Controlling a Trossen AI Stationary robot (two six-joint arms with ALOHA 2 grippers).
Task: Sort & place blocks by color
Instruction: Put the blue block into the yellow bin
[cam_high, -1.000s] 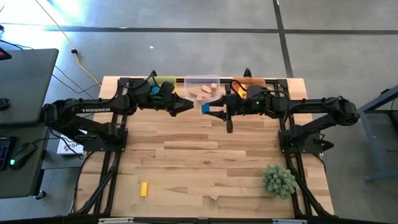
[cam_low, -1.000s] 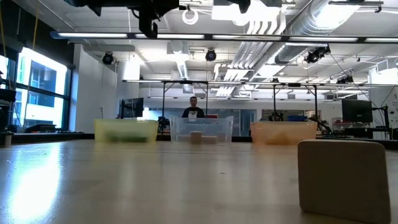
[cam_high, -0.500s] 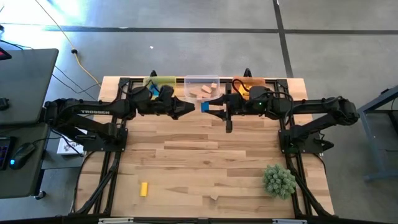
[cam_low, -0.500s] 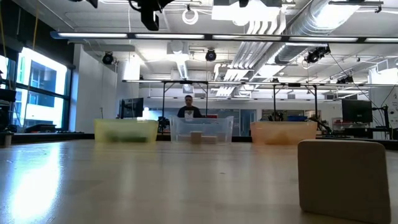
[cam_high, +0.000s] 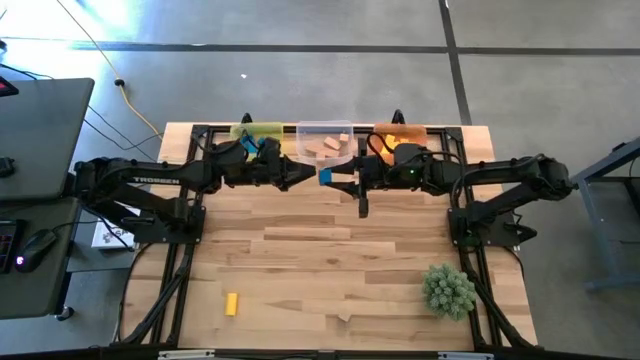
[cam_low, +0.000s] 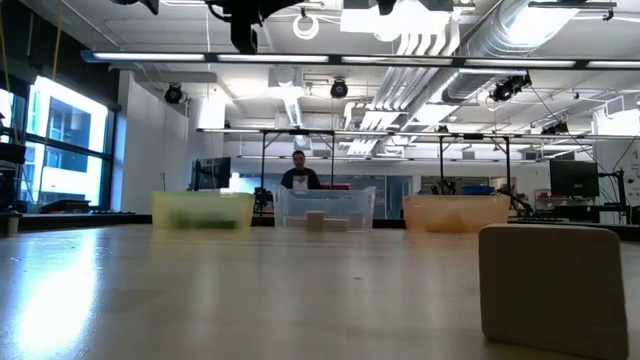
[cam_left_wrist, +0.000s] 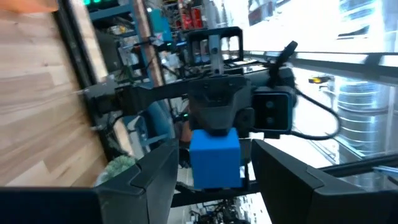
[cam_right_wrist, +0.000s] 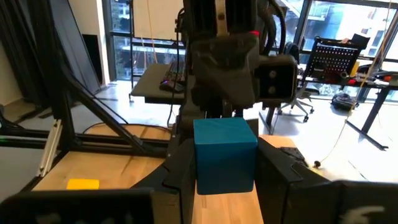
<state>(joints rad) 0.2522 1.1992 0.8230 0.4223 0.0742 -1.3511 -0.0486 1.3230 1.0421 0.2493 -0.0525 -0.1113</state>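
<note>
Holding a blue cube (cam_right_wrist: 224, 155) between its fingers, your right gripper (cam_high: 330, 177) hangs in the air at the table's far edge, roughly twelve o'clock on the high view, just in front of the clear bin (cam_high: 324, 142). Your left gripper (cam_high: 300, 172) faces it nose to nose from the nine o'clock side, its fingers spread with a gap between them; in the left wrist view the cube (cam_left_wrist: 214, 157) sits in line with that gap, but you cannot tell whether those fingers touch it. The clear bin already holds several tan blocks (cam_high: 327, 147). To its nine o'clock side you have the yellow bin (cam_high: 262, 131), to its three o'clock side the orange bin (cam_high: 403, 131). Down at about seven o'clock on the table (cam_high: 320, 250) a yellow block (cam_high: 231, 304) lies alone, and a tan block (cam_high: 347, 317) sits near six o'clock. Toward five o'clock you see the spiky green plant ball (cam_high: 448, 289). Beyond the bins, in the low view, a person (cam_low: 298, 172) stands in the room behind.
</note>
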